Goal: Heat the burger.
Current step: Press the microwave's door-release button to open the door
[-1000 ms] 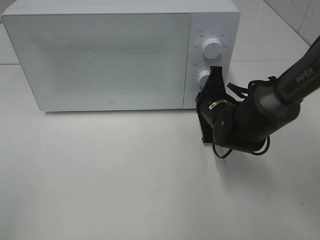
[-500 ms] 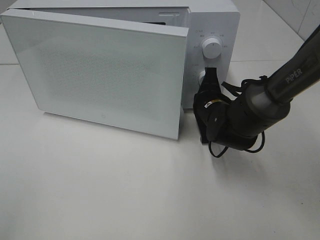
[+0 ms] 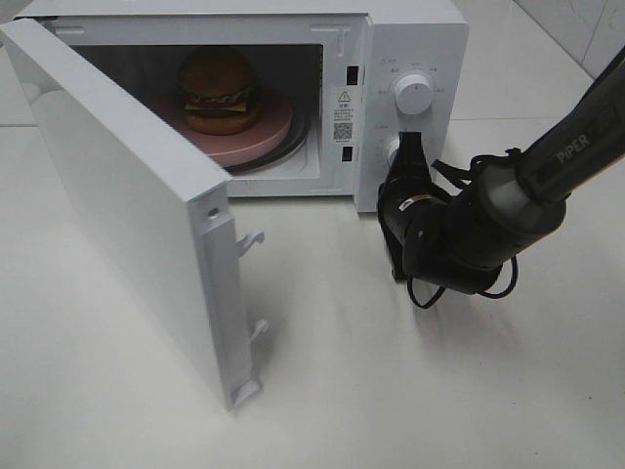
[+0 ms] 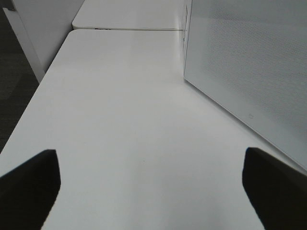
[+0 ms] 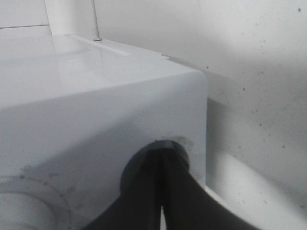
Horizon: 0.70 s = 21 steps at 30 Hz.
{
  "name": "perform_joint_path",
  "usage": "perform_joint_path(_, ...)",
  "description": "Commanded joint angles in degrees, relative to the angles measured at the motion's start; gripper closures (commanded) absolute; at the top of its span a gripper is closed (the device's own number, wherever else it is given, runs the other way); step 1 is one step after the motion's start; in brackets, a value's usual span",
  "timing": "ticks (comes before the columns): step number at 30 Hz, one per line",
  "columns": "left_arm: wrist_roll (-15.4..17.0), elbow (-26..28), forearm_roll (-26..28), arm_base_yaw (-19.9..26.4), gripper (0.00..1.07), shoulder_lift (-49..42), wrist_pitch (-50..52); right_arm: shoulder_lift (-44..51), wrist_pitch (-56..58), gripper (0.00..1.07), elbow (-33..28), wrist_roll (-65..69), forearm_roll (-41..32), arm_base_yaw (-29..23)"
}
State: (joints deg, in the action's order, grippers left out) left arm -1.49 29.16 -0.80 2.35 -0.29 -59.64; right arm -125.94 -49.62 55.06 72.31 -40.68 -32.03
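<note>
1. The burger [image 3: 217,90] sits on the pink plate [image 3: 276,125] inside the microwave [image 3: 420,39], ready for heating.
2. The right gripper [image 3: 408,149], pressed together to make one tip, pushes the lower control [image 3: 394,151]; probably this releases the door [image 3: 127,225], which is open.
3. The left gripper [image 4: 151,186] is spread and holds nothing.

Lower knob [image 3: 393,149] half hidden behind right tool [image 3: 410,145]; left tool [image 4: 151,179] cropped.

light: bright, diffuse, overhead | shadows: soft on table [image 3: 342,391] beside microwave door [image 3: 127,225] | burger [image 3: 217,90] in dim cavity | right wrist: foreground blurred
</note>
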Motion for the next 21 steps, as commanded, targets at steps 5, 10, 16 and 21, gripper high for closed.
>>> perform_joint_path(5,0.1,0.1,0.1,0.3,0.09,-0.4,0.7,1.3,-15.8,1.07,6.1,-0.6,5.8,2.8)
perform_joint_path(10,0.1,0.1,0.1,0.3,0.09,-0.4,0.7,1.7,-13.3,1.07,4.6,1.3,6.1,2.6)
perform_joint_path(16,0.1,0.1,0.1,0.3,0.09,-0.4,0.7,4.4,-8.2,1.07,-0.2,1.5,6.7,1.1)
perform_joint_path(21,0.1,0.1,0.1,0.3,0.09,-0.4,0.7,6.1,0.4,1.07,-3.6,1.5,9.3,-0.2)
